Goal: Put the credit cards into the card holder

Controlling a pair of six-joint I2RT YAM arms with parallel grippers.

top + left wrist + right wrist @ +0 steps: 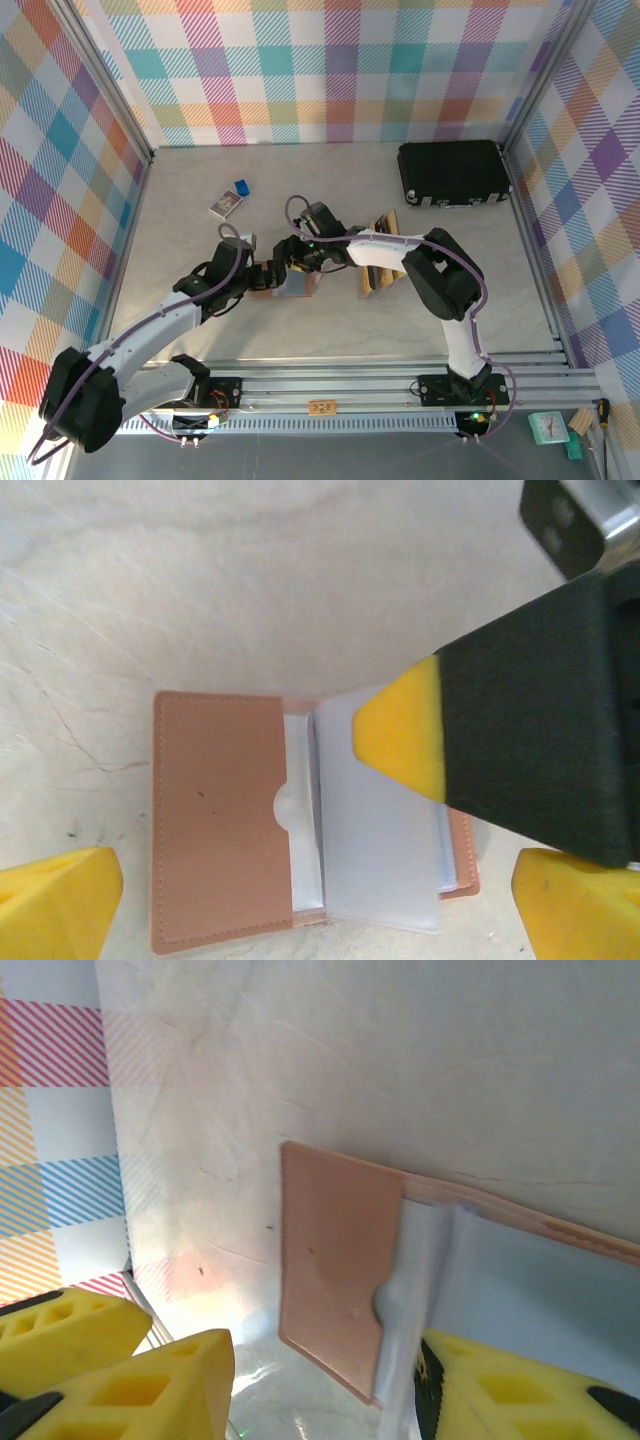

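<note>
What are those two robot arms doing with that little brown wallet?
They're getting the tan card holder ready for cards. It lies open on the table with its clear plastic sleeves showing. The right gripper has one yellow fingertip on a sleeve, probably to hold it flat. The left gripper hovers above with its jaws wide apart, holding nothing.

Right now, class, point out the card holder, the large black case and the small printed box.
card holder (pixel 215 820), left wrist view, on its tan left panel.
black case (pixel 452 170), top external view, middle of its lid.
printed box (pixel 226 204), top external view, on its top face.
</note>
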